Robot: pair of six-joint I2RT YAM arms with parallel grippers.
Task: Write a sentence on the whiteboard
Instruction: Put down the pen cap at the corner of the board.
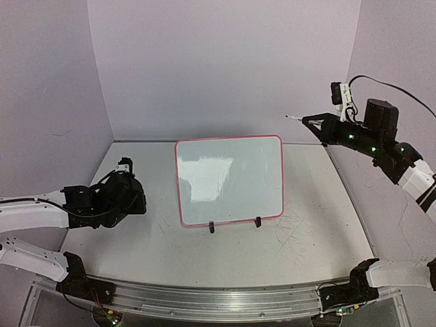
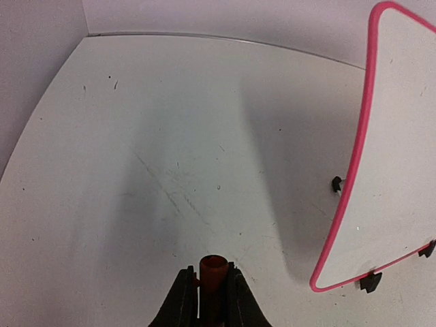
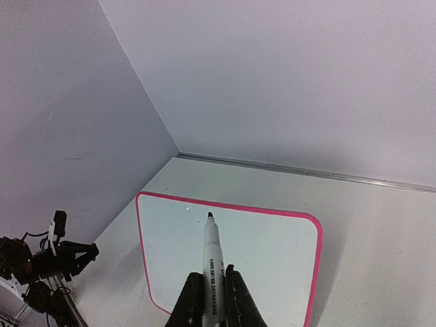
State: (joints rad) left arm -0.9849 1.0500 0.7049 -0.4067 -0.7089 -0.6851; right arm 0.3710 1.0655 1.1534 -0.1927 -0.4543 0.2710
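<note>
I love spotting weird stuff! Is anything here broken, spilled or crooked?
Nothing is broken or spilled. The only odd bit: faint grey scratches on the table, just right of the black feet of the blank whiteboard. The right claw grips a marker, the left claw a reddish cap.

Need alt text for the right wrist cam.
The right gripper, shut on an uncapped marker, points its tip toward the whiteboard, which shows no writing. The pink-framed board sits on the table near the wall corner; the left arm shows at lower left.
</note>
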